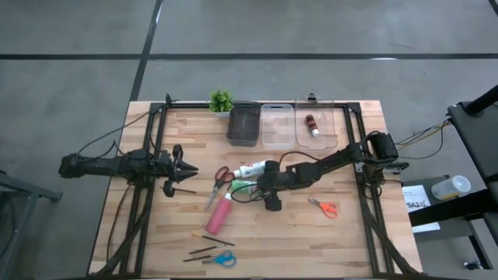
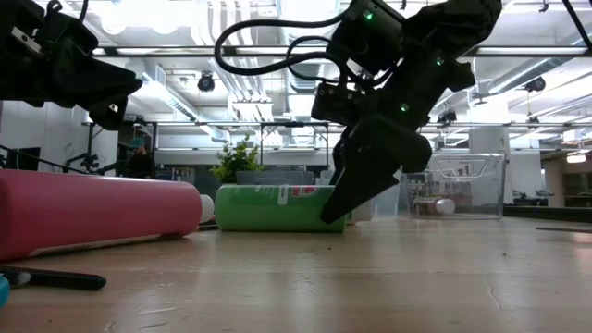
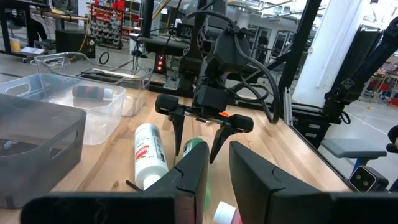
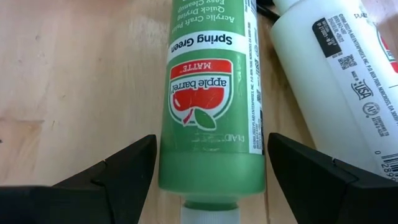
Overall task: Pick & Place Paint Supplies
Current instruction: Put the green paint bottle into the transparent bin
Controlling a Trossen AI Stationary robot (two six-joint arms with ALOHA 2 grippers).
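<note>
The smooth green plastic paint bottle (image 4: 211,93), cylindrical with a white cap and a white band reading "Spring Green", lies on its side near the middle of the pale wooden plank bench (image 1: 350,241); the right hand (image 1: 259,185) hangs over it with its two dark, wedge-shaped fingers (image 4: 109,177) spread wide, one on each side of the bottle, with a gap showing on both sides, and it holds nothing; in the low view the right hand's fingertips sit just above the bench at the bottle's end. Just beside the green bottle lies a white plastic paint bottle (image 4: 339,87) with printed labels, nearly parallel to it; a larger pinkish-red tube (image 1: 219,215) rests a little nearer the front edge, and red-handled scissors (image 1: 219,182) lie beside it. Orange-handled scissors (image 1: 325,207) lie apart to the right; blue-handled scissors (image 1: 222,259) and thin dark brushes (image 1: 208,241) sit near the front. At the back stand a dark grey bin (image 1: 243,124) and two clear plastic tubs (image 1: 278,124), one holding a tiny brown tube (image 1: 311,123). The left hand (image 1: 184,166) waits over the bench's left side, its fingers a little apart, holding nothing.
</note>
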